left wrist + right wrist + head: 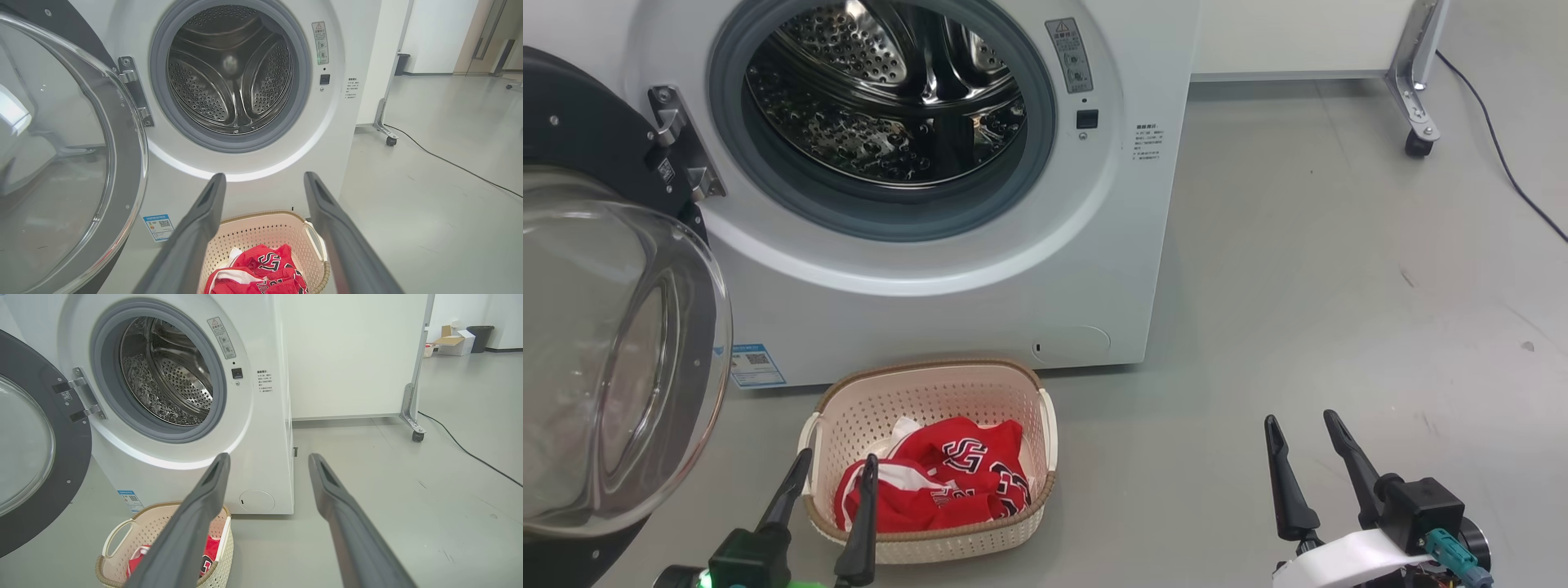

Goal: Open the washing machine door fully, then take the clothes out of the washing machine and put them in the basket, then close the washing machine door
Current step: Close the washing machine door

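Fingers (198,228) of my left gripper (838,459) stand spread wide with nothing between them. From the head view their tips lie over the near left corner of the basket (931,366). I cannot tell whether they touch its rim. My right gripper (1300,418) is likewise spread and empty, over bare grey floor (1298,286), well to the right of the basket.

Clothes (947,482): red fabric with white trim and dark letters edged in white. They are crumpled in a heap inside the basket, bunched toward its near side, with a white fold showing at the far left of the heap.

Basket: cream perforated plastic, rounded rectangle, brown woven-look rim, a handle loop on each short side. It stands on the floor just in front of the washing machine (931,286), below the opening.

Washing machine door (613,351): swung wide to my left on its metal hinge (682,143). Its bulging clear glass bowl faces me and its black rim sits behind the glass.

Washing machine: white front, with a grey rubber ring (890,219) around the opening. The perforated steel drum (882,106) is in plain sight with its ribs. A small blue label (756,365) sits at the lower left of the front, beside the door's edge.
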You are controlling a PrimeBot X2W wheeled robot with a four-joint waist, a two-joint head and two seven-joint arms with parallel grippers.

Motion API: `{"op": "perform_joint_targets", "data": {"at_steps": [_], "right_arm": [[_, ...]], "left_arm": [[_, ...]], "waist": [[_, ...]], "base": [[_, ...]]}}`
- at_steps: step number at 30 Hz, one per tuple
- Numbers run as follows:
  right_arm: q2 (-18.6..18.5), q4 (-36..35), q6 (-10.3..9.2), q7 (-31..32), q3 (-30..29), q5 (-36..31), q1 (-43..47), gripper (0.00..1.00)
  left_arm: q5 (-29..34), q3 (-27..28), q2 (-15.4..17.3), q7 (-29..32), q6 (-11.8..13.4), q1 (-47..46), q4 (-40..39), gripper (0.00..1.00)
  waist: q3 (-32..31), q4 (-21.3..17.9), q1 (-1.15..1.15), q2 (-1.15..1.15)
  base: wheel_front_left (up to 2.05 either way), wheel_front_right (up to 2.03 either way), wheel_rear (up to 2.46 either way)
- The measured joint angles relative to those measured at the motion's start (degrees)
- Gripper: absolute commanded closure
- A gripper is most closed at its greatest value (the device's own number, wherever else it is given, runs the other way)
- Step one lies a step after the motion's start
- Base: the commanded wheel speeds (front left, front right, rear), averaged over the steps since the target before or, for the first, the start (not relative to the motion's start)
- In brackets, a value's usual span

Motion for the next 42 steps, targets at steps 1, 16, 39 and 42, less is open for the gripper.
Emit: {"op": "perform_joint_targets", "data": {"at_steps": [1,16,39,42], "right_arm": [[0.00,0.01,-0.01,0.00,0.00,0.00,0.00,0.00],[0.00,0.26,-0.01,0.00,0.05,0.26,-0.01,0.00],[0.00,0.67,-0.01,0.00,-0.01,0.25,-0.02,0.00],[0.00,0.59,-0.14,0.00,-0.65,0.24,-0.02,0.00]], "left_arm": [[0.00,0.00,0.00,0.00,0.00,0.01,-0.01,0.00],[0.00,0.01,0.00,0.07,0.02,0.22,-0.34,0.00],[0.47,-0.31,0.00,0.07,0.05,0.23,-0.33,0.00],[0.55,-1.05,0.00,0.29,0.04,0.23,-0.31,0.00]], "waist": [[0.00,0.01,0.00,0.00],[0.28,0.01,0.00,0.00],[-0.03,0.93,0.00,0.00],[-0.07,1.42,0.00,0.00]], "base": [[-0.82,0.82,0.00],[-0.48,0.48,0.00],[-0.01,0.01,0.00],[0.00,0.00,0.00]]}}
